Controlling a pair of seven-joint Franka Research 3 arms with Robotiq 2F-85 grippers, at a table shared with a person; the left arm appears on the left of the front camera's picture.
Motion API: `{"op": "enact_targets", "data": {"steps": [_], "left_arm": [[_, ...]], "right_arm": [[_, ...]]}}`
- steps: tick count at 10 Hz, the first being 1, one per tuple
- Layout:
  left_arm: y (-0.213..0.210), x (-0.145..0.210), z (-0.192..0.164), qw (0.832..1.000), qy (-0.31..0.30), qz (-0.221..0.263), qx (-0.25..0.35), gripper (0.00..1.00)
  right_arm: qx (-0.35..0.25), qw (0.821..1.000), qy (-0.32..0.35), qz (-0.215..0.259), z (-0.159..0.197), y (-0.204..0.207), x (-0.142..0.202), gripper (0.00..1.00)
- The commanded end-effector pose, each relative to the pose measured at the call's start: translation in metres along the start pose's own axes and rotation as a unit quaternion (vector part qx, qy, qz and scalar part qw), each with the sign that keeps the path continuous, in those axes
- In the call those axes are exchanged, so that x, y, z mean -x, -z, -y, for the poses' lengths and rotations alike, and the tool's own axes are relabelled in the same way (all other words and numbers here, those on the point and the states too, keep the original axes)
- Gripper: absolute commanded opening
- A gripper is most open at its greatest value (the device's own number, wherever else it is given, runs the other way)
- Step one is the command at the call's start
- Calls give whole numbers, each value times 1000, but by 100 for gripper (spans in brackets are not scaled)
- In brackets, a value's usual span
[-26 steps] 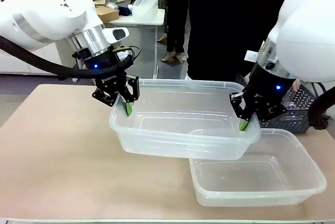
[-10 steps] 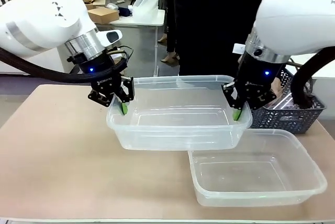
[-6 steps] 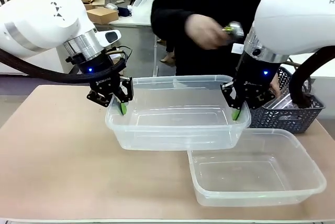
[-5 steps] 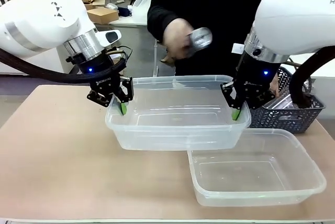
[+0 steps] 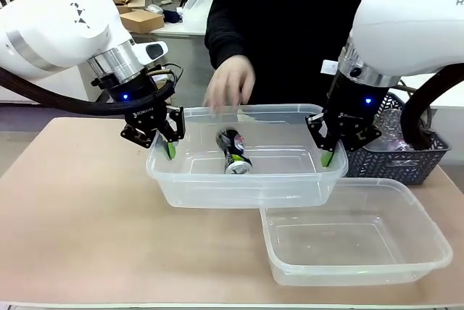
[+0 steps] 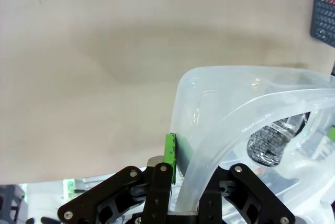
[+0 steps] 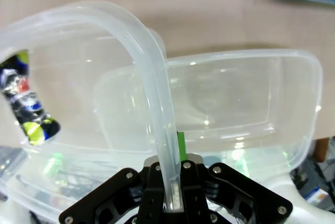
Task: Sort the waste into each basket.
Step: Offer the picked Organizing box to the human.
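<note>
Both grippers hold one clear plastic tub (image 5: 217, 188) a little above the table. My left gripper (image 5: 169, 149) is shut on its left rim (image 6: 251, 75), my right gripper (image 5: 328, 158) on its right rim (image 7: 141, 51). A black-and-yellow can (image 5: 233, 152) lies on its side inside the held tub, also seen as a dented can (image 6: 269, 140) and as a can (image 7: 26, 103) at the edge of the wrist views. A person's hand (image 5: 229, 85) hovers just above the tub's far rim. In the wrist views the left gripper (image 6: 183, 156) and right gripper (image 7: 170, 153) pinch the rim between green pads.
A second clear tub (image 5: 435, 236) sits on the table at the front right, partly under the held one, and shows below as a tub (image 7: 293, 109). A dark lattice basket (image 5: 406, 161) with a clear bottle (image 5: 395, 118) stands behind my right gripper. Bare table lies to the left.
The person's hand brought a can over the held tub and let it go; the can now lies inside. Both arms and the tub have stayed still over the last second.
</note>
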State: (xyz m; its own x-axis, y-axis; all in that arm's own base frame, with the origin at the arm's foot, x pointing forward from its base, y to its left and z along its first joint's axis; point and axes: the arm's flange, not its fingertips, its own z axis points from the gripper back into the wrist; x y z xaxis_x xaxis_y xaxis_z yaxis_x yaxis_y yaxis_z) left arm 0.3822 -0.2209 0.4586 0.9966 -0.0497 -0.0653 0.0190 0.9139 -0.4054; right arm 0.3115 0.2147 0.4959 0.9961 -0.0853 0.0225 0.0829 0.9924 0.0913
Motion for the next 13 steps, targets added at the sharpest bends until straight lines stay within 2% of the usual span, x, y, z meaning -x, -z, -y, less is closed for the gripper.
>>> {"op": "enact_targets", "data": {"steps": [1, 13], "left_arm": [[-6, -1, 1, 1000, 1, 0, 6, 6], [-6, -1, 1, 1000, 1, 0, 6, 6]], "right_arm": [[-7, 1000, 1, -2, 0, 1, 3, 3], [-7, 1000, 1, -2, 0, 1, 3, 3]]}}
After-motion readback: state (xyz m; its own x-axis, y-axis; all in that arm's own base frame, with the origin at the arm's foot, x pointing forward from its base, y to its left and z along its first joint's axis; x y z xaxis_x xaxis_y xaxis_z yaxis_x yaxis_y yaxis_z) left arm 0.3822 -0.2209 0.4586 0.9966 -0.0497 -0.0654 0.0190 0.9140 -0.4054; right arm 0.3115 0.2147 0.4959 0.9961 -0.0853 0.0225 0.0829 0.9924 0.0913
